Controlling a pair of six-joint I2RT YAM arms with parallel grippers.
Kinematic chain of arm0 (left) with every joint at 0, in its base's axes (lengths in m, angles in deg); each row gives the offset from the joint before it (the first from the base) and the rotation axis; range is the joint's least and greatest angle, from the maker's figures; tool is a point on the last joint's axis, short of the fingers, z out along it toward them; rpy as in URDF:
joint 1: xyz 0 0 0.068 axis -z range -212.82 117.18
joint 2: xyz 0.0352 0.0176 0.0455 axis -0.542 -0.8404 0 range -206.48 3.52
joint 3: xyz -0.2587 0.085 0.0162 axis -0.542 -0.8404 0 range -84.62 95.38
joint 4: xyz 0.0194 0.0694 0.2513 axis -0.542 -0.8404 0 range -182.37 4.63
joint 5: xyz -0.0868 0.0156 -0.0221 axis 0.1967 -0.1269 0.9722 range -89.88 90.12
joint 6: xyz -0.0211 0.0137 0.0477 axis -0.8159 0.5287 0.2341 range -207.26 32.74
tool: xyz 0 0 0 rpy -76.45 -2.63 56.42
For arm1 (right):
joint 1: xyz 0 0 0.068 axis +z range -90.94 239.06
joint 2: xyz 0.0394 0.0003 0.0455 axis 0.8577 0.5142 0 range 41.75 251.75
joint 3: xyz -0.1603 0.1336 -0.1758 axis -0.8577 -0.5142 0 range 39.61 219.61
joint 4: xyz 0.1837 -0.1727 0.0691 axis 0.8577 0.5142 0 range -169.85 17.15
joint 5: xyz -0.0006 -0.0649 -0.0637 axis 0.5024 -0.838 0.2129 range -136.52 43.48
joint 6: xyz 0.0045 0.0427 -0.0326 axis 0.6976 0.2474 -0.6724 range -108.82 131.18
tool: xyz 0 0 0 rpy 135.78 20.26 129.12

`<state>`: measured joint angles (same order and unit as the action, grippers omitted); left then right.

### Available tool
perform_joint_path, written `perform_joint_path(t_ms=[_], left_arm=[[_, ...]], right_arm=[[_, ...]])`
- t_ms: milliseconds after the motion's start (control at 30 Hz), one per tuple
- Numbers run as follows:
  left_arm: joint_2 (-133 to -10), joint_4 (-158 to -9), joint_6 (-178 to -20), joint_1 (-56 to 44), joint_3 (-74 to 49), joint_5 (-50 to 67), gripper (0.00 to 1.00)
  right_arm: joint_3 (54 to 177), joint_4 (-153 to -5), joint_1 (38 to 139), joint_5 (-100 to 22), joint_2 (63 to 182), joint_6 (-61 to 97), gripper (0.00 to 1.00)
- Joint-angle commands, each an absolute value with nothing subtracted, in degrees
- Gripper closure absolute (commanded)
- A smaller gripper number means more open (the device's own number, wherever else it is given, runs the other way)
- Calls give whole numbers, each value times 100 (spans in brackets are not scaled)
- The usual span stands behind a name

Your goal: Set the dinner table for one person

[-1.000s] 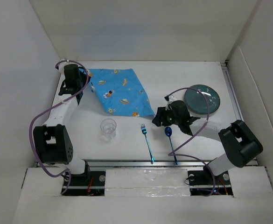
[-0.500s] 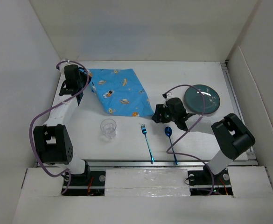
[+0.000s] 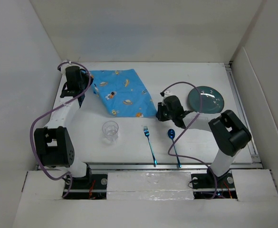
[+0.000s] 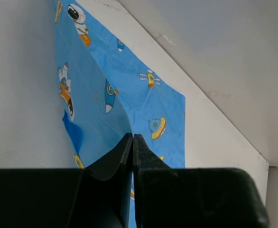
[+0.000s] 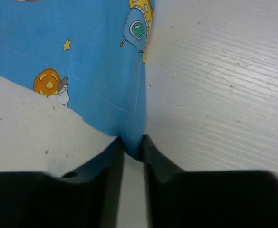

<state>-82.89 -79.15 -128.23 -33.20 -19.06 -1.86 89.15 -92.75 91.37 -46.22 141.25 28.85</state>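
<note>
The left gripper (image 4: 132, 138) pinches the placemat (image 4: 129, 90) between closed fingers; the right gripper (image 5: 133, 144) clamps its corner

Black-jointed white arms (image 3: 65, 110) trail purple cables (image 3: 33, 132); base wiring (image 3: 92, 184) seems red.

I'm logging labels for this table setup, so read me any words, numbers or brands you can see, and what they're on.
None readable. The placemat carries only pictures: astronauts, rockets, planets, no lettering. Plate, glass, fork and spoon show no marks.
</note>
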Motion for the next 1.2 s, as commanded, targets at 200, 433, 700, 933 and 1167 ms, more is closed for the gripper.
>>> perform_joint_path(t_ms=[200, 433, 700, 933, 1167], left_arm=[[-8217, -7781, -12787, -3326, -1608, -234, 100], [-7551, -7974, -12751, -3326, -430, -199, 100], [-6679, -7623, -12962, -3326, -244, -85, 100], [-7092, -7509, -12998, -3326, -244, -14, 100], [-8514, -7763, -12857, -3326, 799, 135, 100]], right_arm=[[9471, -8935, 9570, -6091, 13721, 2481, 100], [10499, -7564, 9641, -7857, 11929, 1507, 100], [11423, -6535, 9563, -8589, 10723, 731, 100], [11651, -6763, 8806, -8115, 10986, 590, 100], [12842, -7159, 7761, -6895, 12485, 582, 100]])
